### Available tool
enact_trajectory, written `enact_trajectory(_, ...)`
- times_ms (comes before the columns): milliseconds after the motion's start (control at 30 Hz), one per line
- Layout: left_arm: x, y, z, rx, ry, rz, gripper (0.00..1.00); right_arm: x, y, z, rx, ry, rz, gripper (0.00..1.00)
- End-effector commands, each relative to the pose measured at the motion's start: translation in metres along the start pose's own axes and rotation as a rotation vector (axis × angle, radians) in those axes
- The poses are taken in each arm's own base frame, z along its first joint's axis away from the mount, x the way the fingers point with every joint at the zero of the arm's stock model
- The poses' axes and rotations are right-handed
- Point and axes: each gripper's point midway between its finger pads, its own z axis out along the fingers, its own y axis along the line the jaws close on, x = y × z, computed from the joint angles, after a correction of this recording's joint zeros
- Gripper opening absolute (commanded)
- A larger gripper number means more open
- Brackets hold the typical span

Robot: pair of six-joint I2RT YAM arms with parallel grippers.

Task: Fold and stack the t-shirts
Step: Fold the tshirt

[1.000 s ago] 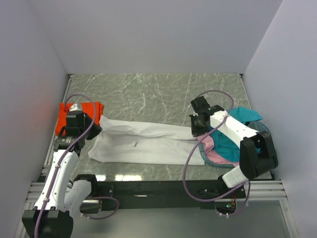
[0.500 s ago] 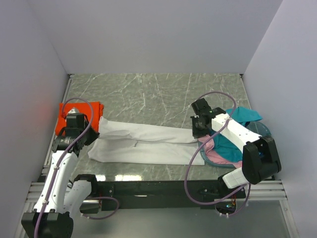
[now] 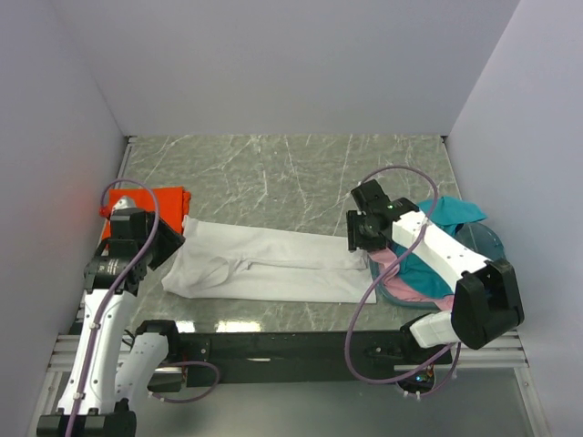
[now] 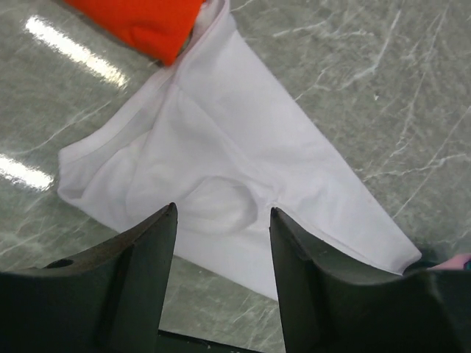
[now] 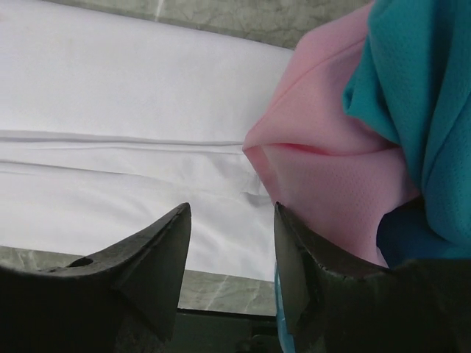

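Note:
A white t-shirt (image 3: 264, 264) lies folded into a long band across the table's middle, seen also in the left wrist view (image 4: 235, 169) and the right wrist view (image 5: 125, 147). A folded orange t-shirt (image 3: 168, 202) lies at its left end. My left gripper (image 3: 166, 244) hovers over that end, open and empty (image 4: 223, 209). My right gripper (image 3: 360, 232) is above the band's right end, open with nothing between its fingers (image 5: 232, 207). Pink (image 5: 324, 184) and teal (image 5: 419, 110) t-shirts lie bunched in the basket (image 3: 483, 241) at the right.
The basket is translucent teal plastic and stands by the right wall. White walls close in the table on three sides. The black rail with the arm bases (image 3: 273, 346) runs along the near edge.
Both grippers have opened and let go of the white t-shirt's ends. The shirt has settled flat on the table, and both arms have risen a little.

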Motion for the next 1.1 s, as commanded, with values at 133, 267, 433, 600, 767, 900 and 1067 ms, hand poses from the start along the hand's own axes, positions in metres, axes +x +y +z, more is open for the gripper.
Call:
enact_trajectory(133, -0.015, -0.047, 0.031, 0.162, 0.018, -0.020, 0.59, -0.031, 0.039, -0.012, -0.093, -0.090, -0.048, 0.56)
enact_trajectory(267, -0.016, -0.064, 0.057, 0.215, 0.046, -0.033, 0.60, -0.031, 0.061, 0.006, -0.127, -0.061, -0.084, 0.56)
enact_trajectory(433, 0.007, -0.082, 0.079, 0.278, 0.123, -0.033, 0.61, -0.032, 0.068, 0.028, -0.126, -0.037, -0.085, 0.56)
enact_trajectory(600, 0.050, -0.089, 0.096, 0.283, 0.231, -0.020, 0.61, -0.021, 0.067, 0.046, -0.122, 0.002, -0.086, 0.56)
enact_trajectory(767, 0.076, -0.081, 0.105, 0.275, 0.295, -0.031, 0.61, -0.003, 0.067, 0.059, -0.129, 0.050, -0.077, 0.56)
enact_trajectory(900, 0.089, -0.075, 0.108, 0.265, 0.326, -0.024, 0.61, 0.008, 0.068, 0.067, -0.129, 0.071, -0.079, 0.55)
enact_trajectory(1067, 0.106, -0.073, 0.108, 0.268, 0.371, -0.021, 0.61, 0.019, 0.069, 0.071, -0.122, 0.096, -0.091, 0.55)
